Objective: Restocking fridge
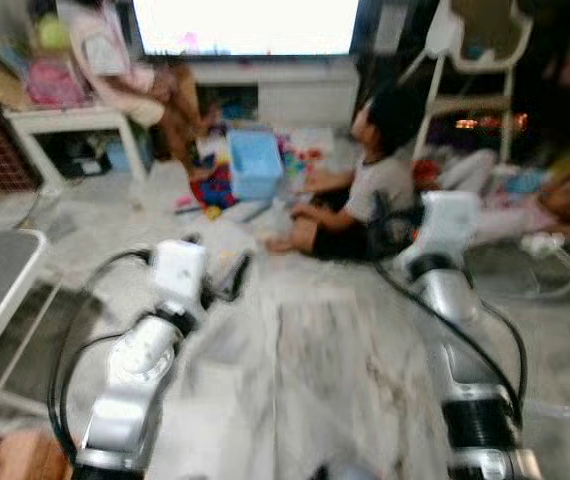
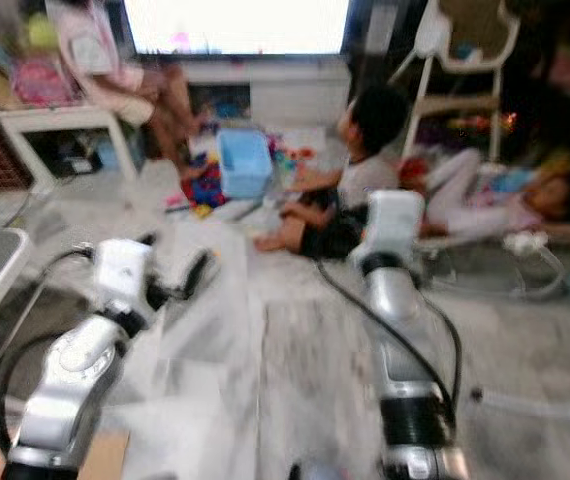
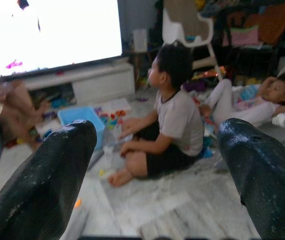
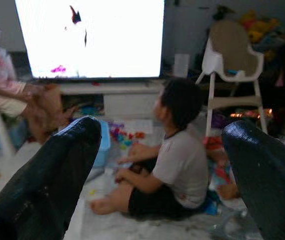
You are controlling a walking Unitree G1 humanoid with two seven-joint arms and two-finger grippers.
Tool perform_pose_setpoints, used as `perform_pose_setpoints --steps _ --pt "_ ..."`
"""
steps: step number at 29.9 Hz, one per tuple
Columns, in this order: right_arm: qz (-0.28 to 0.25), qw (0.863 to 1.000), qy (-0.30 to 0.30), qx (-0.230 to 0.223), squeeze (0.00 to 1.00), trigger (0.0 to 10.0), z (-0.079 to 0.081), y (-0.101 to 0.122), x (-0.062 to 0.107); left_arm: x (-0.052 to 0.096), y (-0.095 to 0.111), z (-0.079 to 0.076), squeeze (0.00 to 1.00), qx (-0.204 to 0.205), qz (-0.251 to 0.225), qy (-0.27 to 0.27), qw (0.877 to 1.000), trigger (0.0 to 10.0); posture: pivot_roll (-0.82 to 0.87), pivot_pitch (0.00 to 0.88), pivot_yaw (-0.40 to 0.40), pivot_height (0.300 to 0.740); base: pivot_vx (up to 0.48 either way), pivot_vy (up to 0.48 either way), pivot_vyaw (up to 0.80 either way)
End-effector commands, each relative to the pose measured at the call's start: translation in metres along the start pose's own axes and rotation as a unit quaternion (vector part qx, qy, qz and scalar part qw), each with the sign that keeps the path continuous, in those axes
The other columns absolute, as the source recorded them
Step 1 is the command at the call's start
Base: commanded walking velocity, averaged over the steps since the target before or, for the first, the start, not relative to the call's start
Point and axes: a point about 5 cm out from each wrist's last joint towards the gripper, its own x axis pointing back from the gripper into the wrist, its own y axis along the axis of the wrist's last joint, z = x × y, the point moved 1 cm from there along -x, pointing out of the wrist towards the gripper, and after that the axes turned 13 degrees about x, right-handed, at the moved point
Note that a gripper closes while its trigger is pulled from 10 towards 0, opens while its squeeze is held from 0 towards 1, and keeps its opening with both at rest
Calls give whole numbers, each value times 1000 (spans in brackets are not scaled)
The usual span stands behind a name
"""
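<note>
Fridge and stock: nowhere among these views, so bearing unknown. Left hand (image 3: 152, 165) and right hand (image 4: 157, 170) both open, empty, pointing at child seated on pale marble floor (image 1: 305, 370).

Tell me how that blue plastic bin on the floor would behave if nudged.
The blue bin looks like thin plastic, so probably light and stiff. It sits flat on smooth floor, so it would likely slide rather than tip. Whether it holds anything is unclear.

Ahead of me a person (image 1: 360, 185) sits on the floor (image 1: 315, 360). Left of them lies a bin (image 1: 255, 160) among toys; behind, a screen (image 1: 245, 25). Right, a second person (image 1: 535, 205) reclines before a high chair (image 1: 470, 60).
</note>
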Motion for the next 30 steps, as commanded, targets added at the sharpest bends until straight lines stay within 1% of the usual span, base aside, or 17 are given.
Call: perform_pose_setpoints --steps 1,15,30 --pt "-17 1000 9 -3 0 10000 7 9 -2 2 4 6 0 -7 -5 9 1000 10000 50 0 -30 740 319 0 -800" --pt "-20 1000 7 -3 0 10000 7 9 -4 1 4 6 0 -9 -6 6 1000 10000 51 0 -29 740 318 0 -800" --pt "-21 1000 2 11 0 10000 5 7 -6 -2 4 3 0 -6 -9 5 1000 10000 48 0 -35 740 329 0 -800"
